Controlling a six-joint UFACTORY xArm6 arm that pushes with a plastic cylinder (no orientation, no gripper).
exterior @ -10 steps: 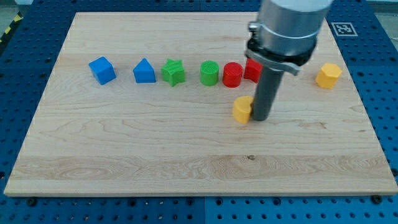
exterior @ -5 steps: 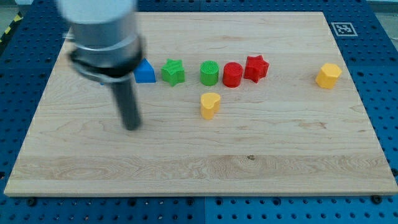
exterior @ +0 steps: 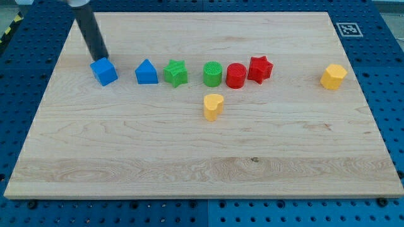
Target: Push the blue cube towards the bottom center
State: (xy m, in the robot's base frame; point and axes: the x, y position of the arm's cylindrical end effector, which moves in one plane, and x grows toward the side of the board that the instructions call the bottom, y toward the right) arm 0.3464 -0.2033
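Note:
The blue cube point(exterior: 104, 70) sits on the wooden board point(exterior: 202, 157) at the view's upper left, leftmost in a row of blocks. My tip point(exterior: 100, 58) stands just above the cube's top edge, touching or nearly touching it. The rod slants up to the view's top left.
To the cube's right in the row: a blue house-shaped block point(exterior: 146, 72), a green star point(exterior: 176, 72), a green cylinder point(exterior: 213, 74), a red cylinder point(exterior: 235, 75), a red star point(exterior: 259, 68). A yellow heart-shaped block point(exterior: 213, 106) lies below them. A yellow hexagonal block point(exterior: 333, 76) sits far right.
My tip moved from the yellow heart at the board's middle to the left, then up behind the blue cube. The yellow heart slid left early on. The cube has not moved.

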